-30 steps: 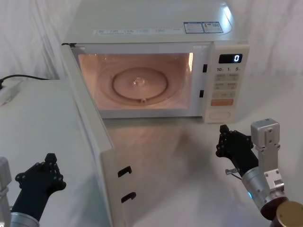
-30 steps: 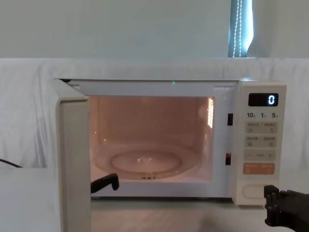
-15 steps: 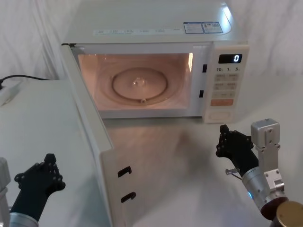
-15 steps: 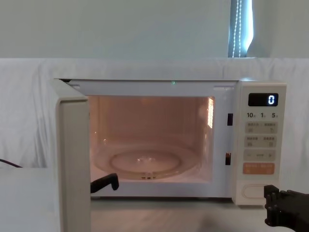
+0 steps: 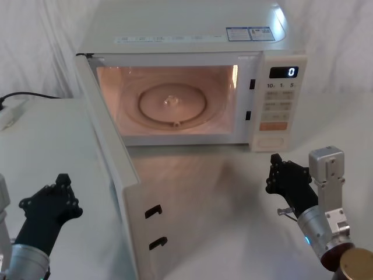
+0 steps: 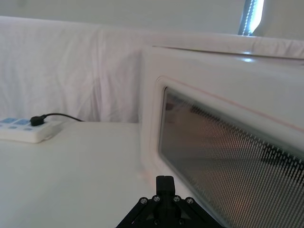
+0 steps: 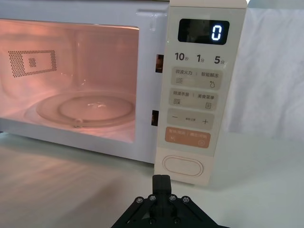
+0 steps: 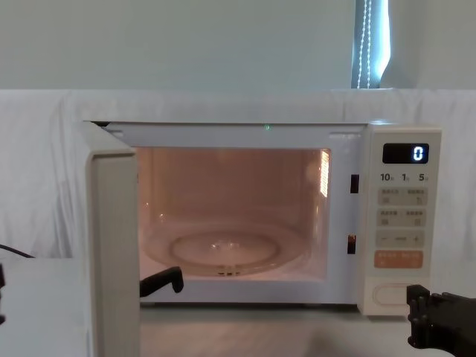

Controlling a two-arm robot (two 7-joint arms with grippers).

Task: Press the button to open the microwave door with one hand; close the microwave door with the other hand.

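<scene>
- We judge the first half done: the microwave door (image 5: pixel 111 169) stands swung wide toward us on its left hinge, and the cavity of the microwave (image 5: pixel 186 35) glows with its glass turntable (image 5: pixel 172 104) in plain sight. Closing the door is what is left.
- On the left, our left claw (image 5: pixel 49 207) hovers low over the white surface (image 5: pixel 46 146), on the outer side of the open door. Its wrist view looks along the door's dark mesh window (image 6: pixel 228 161), which lies near and slightly to one side of the fingers. We see no contact with the door. The fingers look bunched together, but we cannot tell for sure whether they are spread or pressed.
- The door's free edge, with its two black latch hooks (image 5: pixel 154 211), points toward the robot, between the two claws.
- On the right, our right claw (image 5: pixel 287 179) hangs above the surface in front of the control panel (image 5: pixel 278 105), apart from it. From its wrist, the wide cream button (image 7: pixel 183 166) sits straight ahead, just below the orange key (image 7: pixel 188 137), untouched. Its fingers appear pressed together and hold nothing.
- The display (image 7: pixel 203 32) reads 0.
</scene>
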